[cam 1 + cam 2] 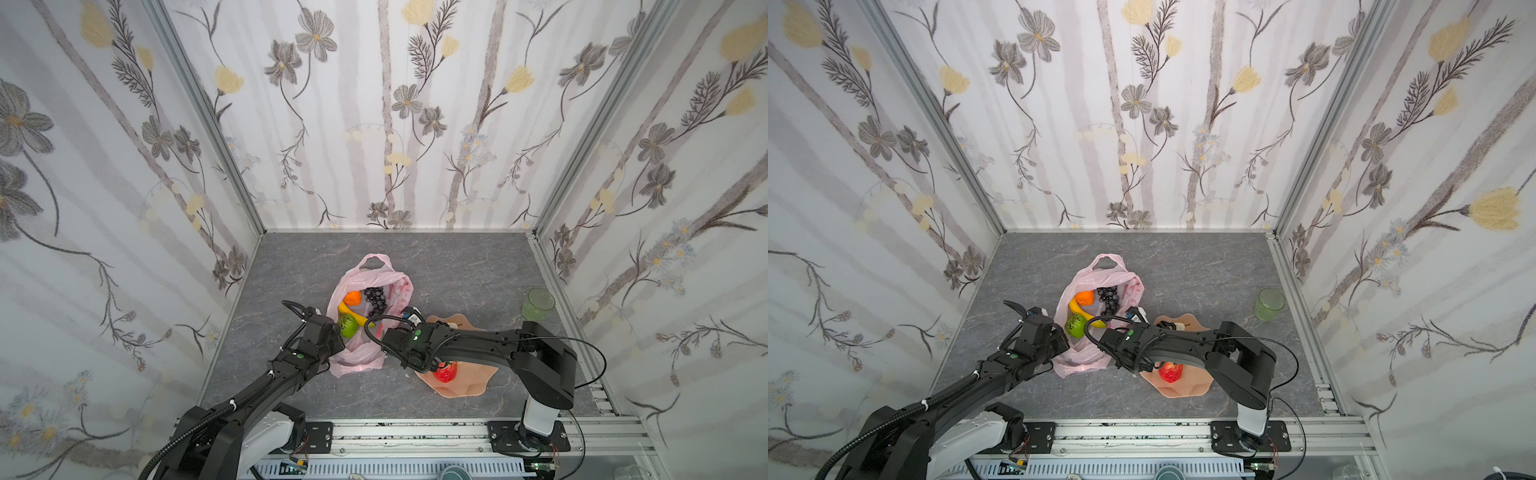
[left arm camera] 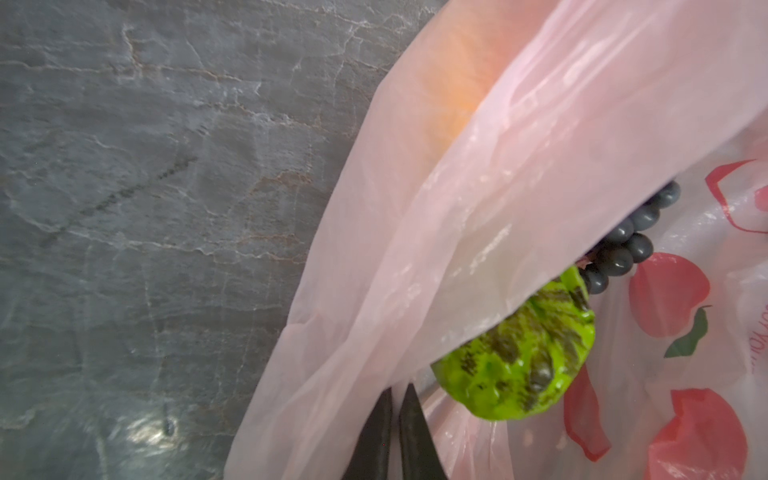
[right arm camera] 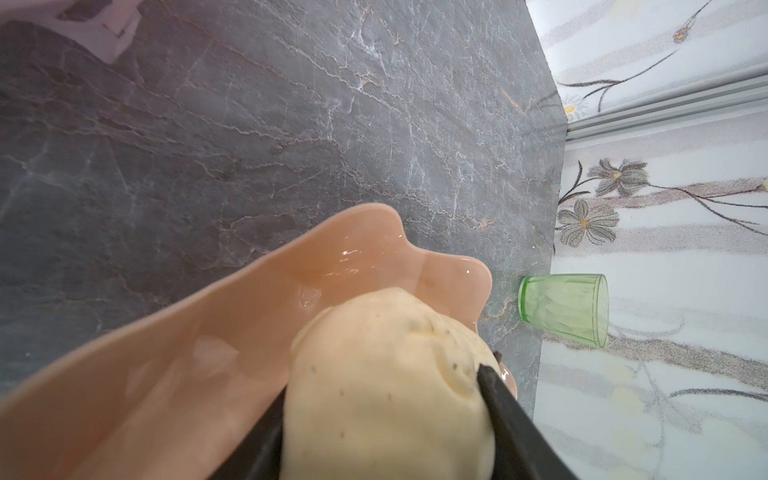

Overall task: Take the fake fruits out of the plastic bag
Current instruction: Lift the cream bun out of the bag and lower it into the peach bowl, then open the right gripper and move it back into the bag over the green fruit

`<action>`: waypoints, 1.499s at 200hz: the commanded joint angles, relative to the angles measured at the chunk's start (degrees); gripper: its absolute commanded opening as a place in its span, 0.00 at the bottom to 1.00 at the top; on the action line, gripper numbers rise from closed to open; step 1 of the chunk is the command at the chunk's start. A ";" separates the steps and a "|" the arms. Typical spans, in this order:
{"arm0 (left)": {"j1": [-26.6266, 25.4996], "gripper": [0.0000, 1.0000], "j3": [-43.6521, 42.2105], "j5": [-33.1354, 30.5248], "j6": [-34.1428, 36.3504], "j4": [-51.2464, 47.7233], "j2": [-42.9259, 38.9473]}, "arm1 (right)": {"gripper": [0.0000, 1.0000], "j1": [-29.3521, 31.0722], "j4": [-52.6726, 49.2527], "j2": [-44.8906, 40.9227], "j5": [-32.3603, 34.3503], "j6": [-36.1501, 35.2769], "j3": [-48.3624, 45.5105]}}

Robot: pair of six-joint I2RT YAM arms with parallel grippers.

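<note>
**Left tool** (image 2: 397, 392): jaws closed on a fold of the plastic bag (image 1: 365, 276), just beside the green fruit (image 2: 519, 353). The grape bunch (image 1: 376, 300), orange (image 1: 353, 297) and banana (image 1: 349, 312) lie in the bag's open mouth.

**Right tool** (image 3: 384, 395): jaws part open, clamped on a pale beige fruit (image 3: 374, 340) over the peach plate (image 3: 187, 353), which also carries the red apple (image 1: 445, 371).

**Surroundings:** open worktop (image 1: 457, 262) lies behind the bag. The green cup (image 1: 538, 304) stands near the right wall, apart from the plate.
</note>
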 commanded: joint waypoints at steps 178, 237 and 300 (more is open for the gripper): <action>0.13 0.08 0.25 -0.89 0.32 0.86 -0.34 | 0.82 2.26 2.64 -3.31 -4.05 -3.21 0.38; 0.15 0.06 0.22 -1.14 -0.02 0.90 -1.07 | 0.78 2.22 13.05 -9.25 -17.28 -0.87 7.76; 1.09 0.04 -1.38 -0.93 -1.67 0.92 -3.00 | 0.74 -0.11 25.42 2.61 -35.77 2.35 20.61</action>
